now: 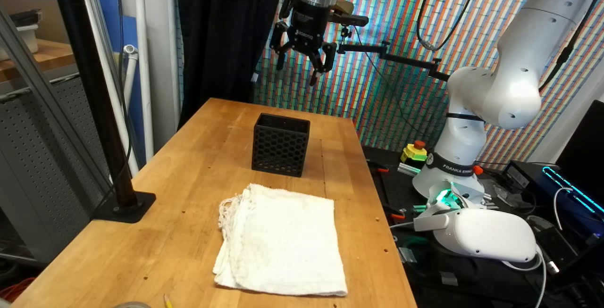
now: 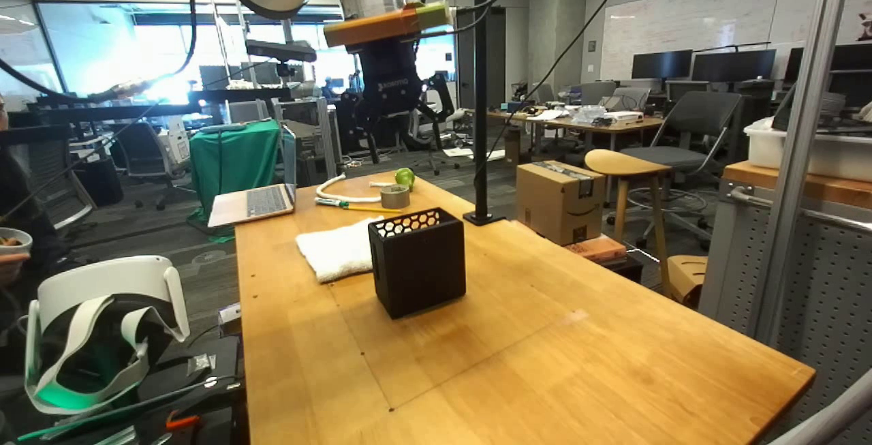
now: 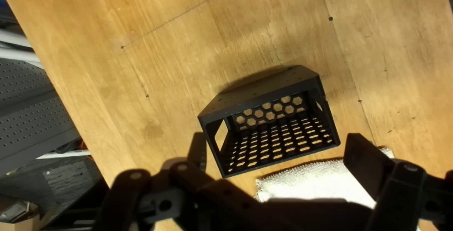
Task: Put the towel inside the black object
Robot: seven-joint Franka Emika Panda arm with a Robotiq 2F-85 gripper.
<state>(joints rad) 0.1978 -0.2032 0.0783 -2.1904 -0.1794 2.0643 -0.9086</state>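
The fingers (image 3: pixel 366 163) are wide apart with nothing in them, and the towel (image 1: pixel 285 242), about as long as it is wide, lies well below them, past the black box (image 2: pixel 419 266)

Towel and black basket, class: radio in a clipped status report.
Gripper open, empty, above table. Towel on table, apart from black basket. Pole stand at table edge, not between them.
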